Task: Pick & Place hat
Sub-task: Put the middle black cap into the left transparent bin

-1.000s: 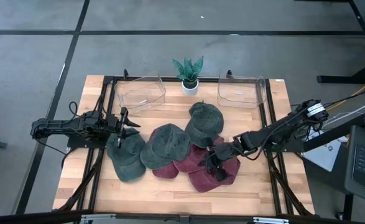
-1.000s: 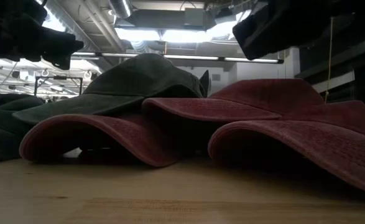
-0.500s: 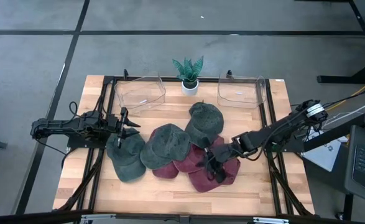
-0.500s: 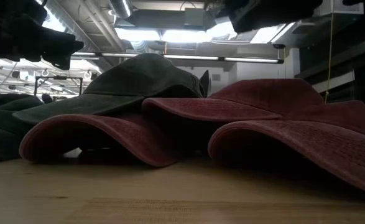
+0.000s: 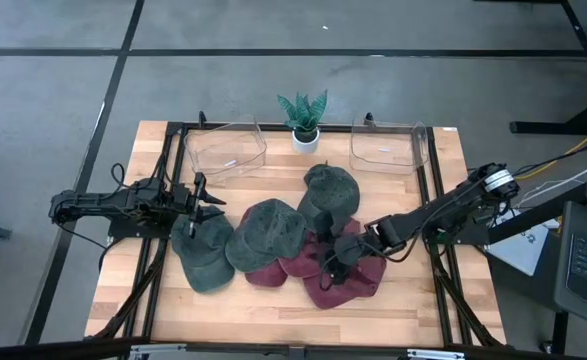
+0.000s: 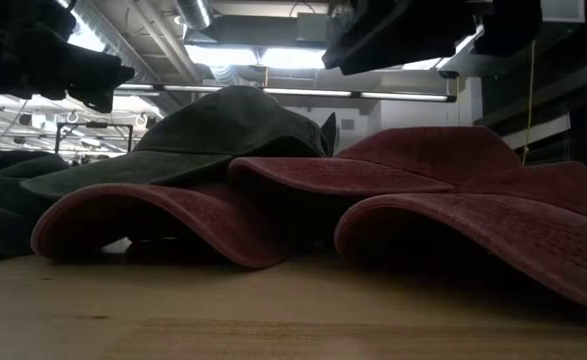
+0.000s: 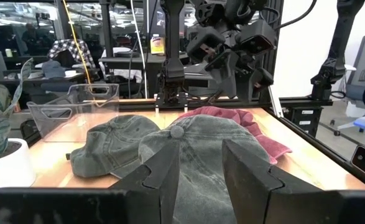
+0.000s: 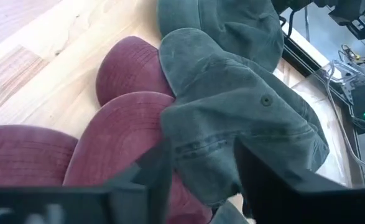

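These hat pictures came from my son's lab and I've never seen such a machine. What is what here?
Two dark robot arms work at a wooden table. One picture looks straight down, one sits at table height, and two come from cameras on the arms' wrists. On the table lie three green hats and some red hats in an overlapping pile, two clear bins and a small potted plant. The left gripper waits, open, by the leftmost green hat. The right gripper hovers, open, over the red hats. Nothing is held.

- Even, bright light on the table (image 5: 273,300) from overhead.
- Ceiling lights (image 6: 243,55) glare at table level; the red caps (image 6: 273,200) beneath the right gripper (image 5: 335,262) look dim, perhaps shadowed.
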Controlling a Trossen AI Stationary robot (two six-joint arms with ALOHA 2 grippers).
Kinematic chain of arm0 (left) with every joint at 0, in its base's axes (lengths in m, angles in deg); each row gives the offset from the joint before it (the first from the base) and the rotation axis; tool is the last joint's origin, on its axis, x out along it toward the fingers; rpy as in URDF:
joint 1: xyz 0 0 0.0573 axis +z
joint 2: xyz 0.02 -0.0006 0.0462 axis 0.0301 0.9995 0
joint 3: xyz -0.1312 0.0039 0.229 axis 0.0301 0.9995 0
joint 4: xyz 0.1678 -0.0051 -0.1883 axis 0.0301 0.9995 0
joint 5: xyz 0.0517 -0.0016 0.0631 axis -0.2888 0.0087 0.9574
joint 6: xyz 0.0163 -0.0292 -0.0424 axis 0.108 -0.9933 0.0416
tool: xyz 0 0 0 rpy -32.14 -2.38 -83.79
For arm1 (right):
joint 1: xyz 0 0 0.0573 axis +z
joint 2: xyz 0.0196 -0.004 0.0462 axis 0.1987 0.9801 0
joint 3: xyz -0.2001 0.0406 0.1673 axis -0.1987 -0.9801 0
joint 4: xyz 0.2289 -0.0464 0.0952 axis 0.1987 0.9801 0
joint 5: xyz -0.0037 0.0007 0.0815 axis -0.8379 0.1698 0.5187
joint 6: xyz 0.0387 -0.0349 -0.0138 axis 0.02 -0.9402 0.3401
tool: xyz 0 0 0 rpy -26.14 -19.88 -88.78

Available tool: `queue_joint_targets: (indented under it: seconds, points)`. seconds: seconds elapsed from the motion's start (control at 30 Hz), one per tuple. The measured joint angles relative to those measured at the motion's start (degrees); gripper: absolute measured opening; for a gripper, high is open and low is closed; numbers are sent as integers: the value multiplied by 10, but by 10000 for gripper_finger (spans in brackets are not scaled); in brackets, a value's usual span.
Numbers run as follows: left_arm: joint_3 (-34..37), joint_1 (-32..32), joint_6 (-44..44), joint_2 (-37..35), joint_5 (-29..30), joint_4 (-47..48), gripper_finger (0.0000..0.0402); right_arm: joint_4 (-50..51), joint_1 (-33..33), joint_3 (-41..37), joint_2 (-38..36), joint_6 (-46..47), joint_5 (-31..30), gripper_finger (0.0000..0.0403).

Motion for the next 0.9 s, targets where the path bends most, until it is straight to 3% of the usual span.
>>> queue_joint_targets:
  seconds: [0.2, 0.47, 0.6, 0.77, 0.9]
  points:
    - [0, 0, 0, 0, 0, 0, 116, -43, -13, 0, 19, -2, -30, 268]
    - [0, 0, 0, 0, 0, 0, 116, -61, -50, 0, 24, -5, -41, 284]
    - [0, 0, 0, 0, 0, 0, 116, -79, -92, 0, 22, 23, 18, 284]
    - [0, 0, 0, 0, 0, 0, 116, -81, -157, 0, 22, 152, 133, 284]
    - [0, 0, 0, 0, 0, 0, 116, -81, -193, 0, 22, 232, 158, 284]
